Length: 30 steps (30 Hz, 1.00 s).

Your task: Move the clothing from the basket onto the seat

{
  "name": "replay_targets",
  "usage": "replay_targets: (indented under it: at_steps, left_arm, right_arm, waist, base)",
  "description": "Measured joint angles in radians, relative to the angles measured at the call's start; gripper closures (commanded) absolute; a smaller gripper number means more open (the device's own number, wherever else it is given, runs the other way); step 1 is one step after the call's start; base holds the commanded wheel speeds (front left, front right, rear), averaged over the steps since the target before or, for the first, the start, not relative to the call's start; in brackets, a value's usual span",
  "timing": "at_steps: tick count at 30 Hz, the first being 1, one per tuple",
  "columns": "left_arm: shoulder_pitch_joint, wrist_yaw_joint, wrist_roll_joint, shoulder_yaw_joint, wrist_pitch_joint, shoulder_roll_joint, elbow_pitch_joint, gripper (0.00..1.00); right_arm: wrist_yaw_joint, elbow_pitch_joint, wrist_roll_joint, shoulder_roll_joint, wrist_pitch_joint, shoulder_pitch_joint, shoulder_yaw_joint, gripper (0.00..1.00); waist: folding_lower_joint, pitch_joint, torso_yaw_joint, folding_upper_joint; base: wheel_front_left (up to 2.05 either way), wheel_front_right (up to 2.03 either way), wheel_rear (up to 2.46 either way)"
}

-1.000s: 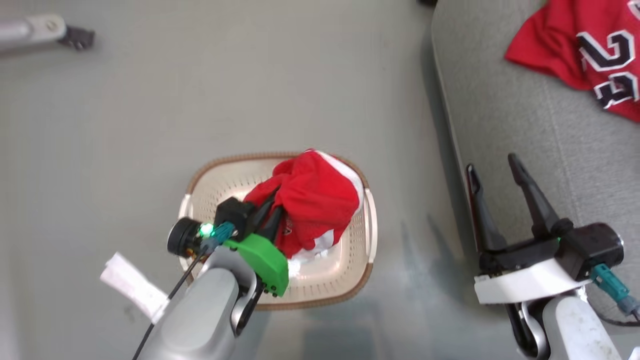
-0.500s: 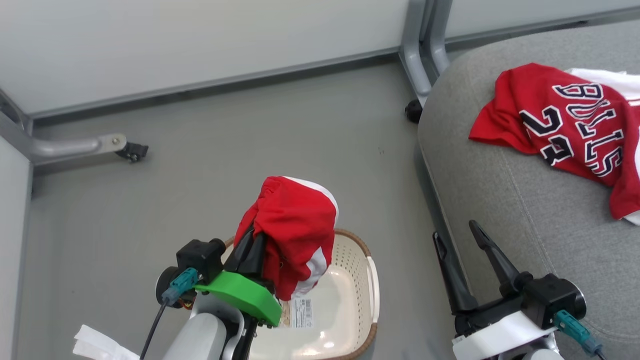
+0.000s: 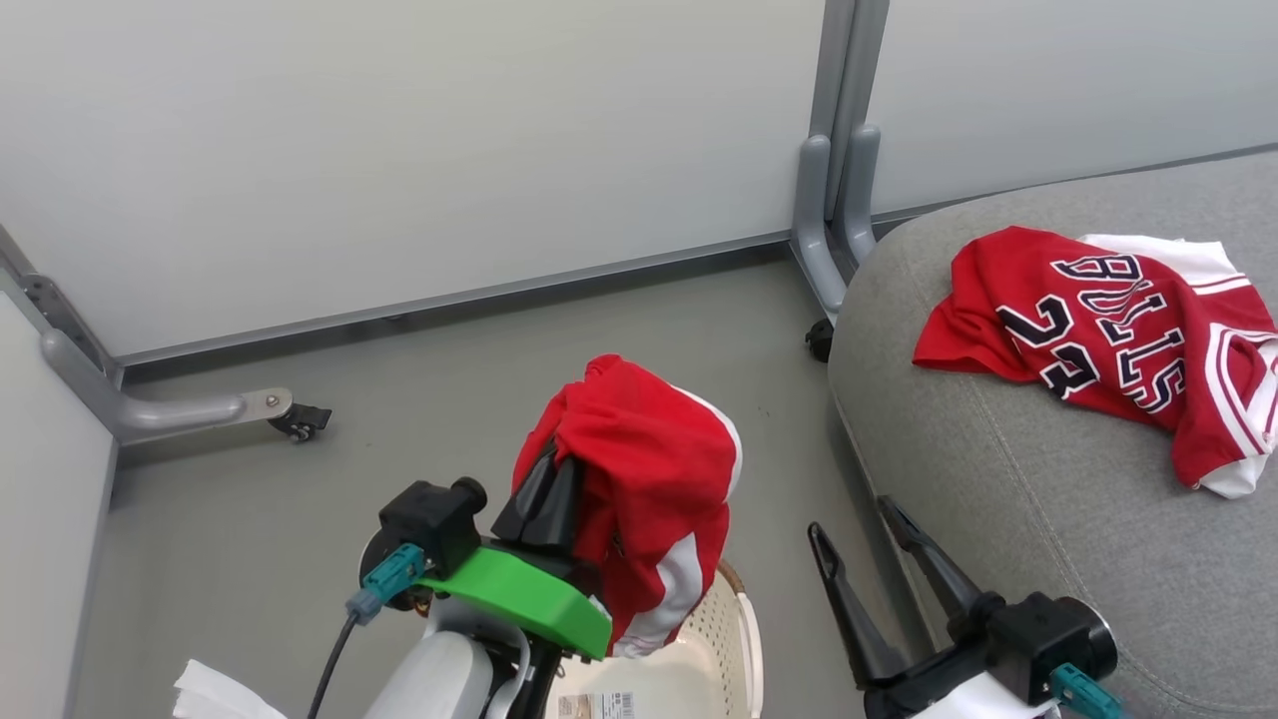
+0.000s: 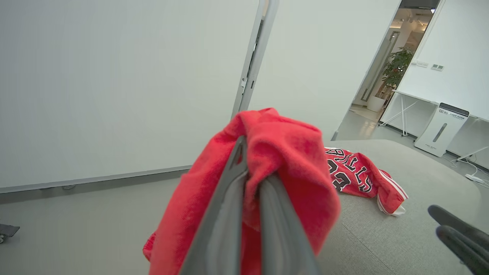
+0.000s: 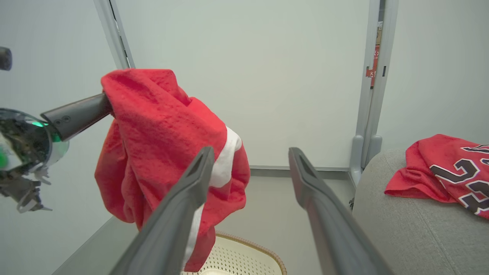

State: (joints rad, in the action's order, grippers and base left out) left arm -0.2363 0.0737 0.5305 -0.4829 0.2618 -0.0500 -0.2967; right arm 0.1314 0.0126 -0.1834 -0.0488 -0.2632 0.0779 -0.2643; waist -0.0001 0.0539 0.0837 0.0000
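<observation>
Head view: left gripper (image 3: 556,462) clamped red garment (image 3: 659,489) above basket (image 3: 726,649), right gripper (image 3: 852,517) wide; transfer step, needing a swing to seat (image 3: 998,519) at three o'clock.

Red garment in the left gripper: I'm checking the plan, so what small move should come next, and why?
Probably carry the left gripper rightward, toward the seat. It is shut on the garment, which hangs above the basket, not over the seat, where the jersey already lies. The right gripper is open and empty.
</observation>
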Motion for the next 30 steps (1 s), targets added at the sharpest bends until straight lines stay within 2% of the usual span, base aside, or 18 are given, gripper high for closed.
replay_targets:
  at_steps: [7, 11, 15, 22, 30]
  left_arm:
    - [0.000, -0.009, 0.005, -0.072, -0.027, 0.000, 0.038, 1.00]
    - [-0.001, -0.013, 0.013, -0.121, -0.046, 0.001, 0.063, 1.00]
    - [-0.005, -0.017, 0.023, -0.173, -0.060, 0.000, 0.086, 1.00]
    - [-0.012, -0.029, 0.053, -0.239, -0.086, 0.000, 0.134, 1.00]
    - [-0.024, -0.040, 0.059, -0.260, -0.100, 0.000, 0.158, 1.00]
  right_arm:
    - [0.000, 0.011, 0.025, -0.007, 0.000, -0.040, -0.100, 0.00]
    - [0.000, 0.015, 0.071, -0.042, 0.000, -0.102, -0.175, 0.00]
    - [0.000, 0.011, 0.105, -0.058, 0.000, -0.140, -0.209, 0.00]
    - [0.000, -0.078, 0.185, -0.058, 0.000, -0.149, -0.152, 0.00]
    - [0.000, -0.214, 0.188, -0.023, 0.000, -0.143, -0.075, 0.00]
  waist:
    - [0.0000, 0.007, -0.004, 0.0000]
    - [0.0000, -0.001, -0.008, 0.0000]
    - [0.0001, -0.012, -0.017, 0.0000]
    - [0.0001, -0.030, -0.039, 0.0000]
    - [0.0001, -0.046, -0.056, 0.0000]
  base:
    - [0.00, 0.00, 0.00]
    - [0.00, 0.00, 0.00]
    - [0.00, 0.00, 0.00]
    - [0.00, 0.00, 0.00]
    - [0.00, 0.00, 0.00]
